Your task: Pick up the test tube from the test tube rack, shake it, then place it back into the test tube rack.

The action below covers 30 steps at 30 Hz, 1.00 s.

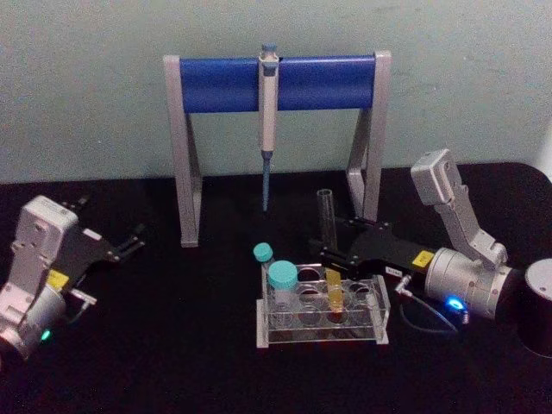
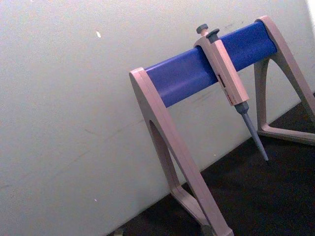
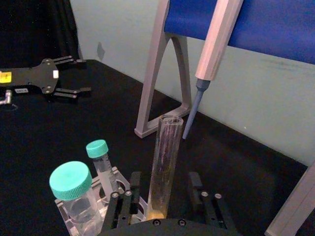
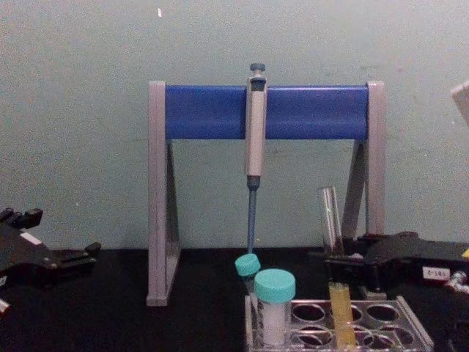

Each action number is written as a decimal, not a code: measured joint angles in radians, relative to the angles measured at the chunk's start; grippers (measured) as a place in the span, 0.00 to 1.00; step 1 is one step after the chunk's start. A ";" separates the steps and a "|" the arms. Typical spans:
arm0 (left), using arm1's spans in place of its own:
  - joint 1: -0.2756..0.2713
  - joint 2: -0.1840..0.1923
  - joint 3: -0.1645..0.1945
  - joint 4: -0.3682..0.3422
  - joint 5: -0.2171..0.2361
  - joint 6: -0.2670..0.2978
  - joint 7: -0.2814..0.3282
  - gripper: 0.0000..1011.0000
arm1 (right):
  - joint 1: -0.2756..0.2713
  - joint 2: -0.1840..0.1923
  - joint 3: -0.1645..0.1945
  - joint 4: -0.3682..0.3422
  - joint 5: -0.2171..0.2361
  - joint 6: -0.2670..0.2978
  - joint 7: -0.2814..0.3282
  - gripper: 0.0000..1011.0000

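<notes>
The test tube (image 1: 327,231) stands upright in the test tube rack (image 1: 379,332), a low clear rack near the table's middle. Yellow liquid fills the tube's lower part (image 4: 341,315). My right gripper (image 1: 328,256) reaches in from the right and is open, with a finger on each side of the tube just above the rack. In the right wrist view the tube (image 3: 165,157) rises between the fingers (image 3: 134,189), and a small gap shows on both sides. My left gripper (image 1: 138,240) is held open just above the table at the far left.
Two teal-capped tubes (image 1: 282,278) stand at the rack's left end. Behind the rack is a tall grey stand with a blue bar (image 1: 276,82), and a pipette (image 1: 268,129) hangs from it. A cable (image 1: 427,306) lies on the table by the right arm.
</notes>
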 joint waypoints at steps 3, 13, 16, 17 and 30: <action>0.000 0.000 0.000 0.000 0.000 0.000 0.000 1.00 | 0.000 0.000 0.000 0.000 0.000 0.000 0.000 0.55; 0.000 0.000 0.000 0.000 0.000 0.000 0.000 1.00 | -0.001 0.000 0.000 -0.002 0.002 0.000 -0.001 0.24; 0.000 0.000 0.000 0.000 0.000 0.000 0.000 1.00 | -0.001 0.000 0.000 -0.002 0.002 0.000 -0.001 0.23; 0.000 0.000 0.000 0.000 0.000 0.000 0.000 1.00 | -0.001 0.000 0.000 -0.002 0.002 0.000 -0.001 0.23; 0.000 0.000 0.000 0.000 0.000 0.000 0.000 1.00 | -0.003 0.000 0.000 -0.002 0.002 -0.007 0.000 0.23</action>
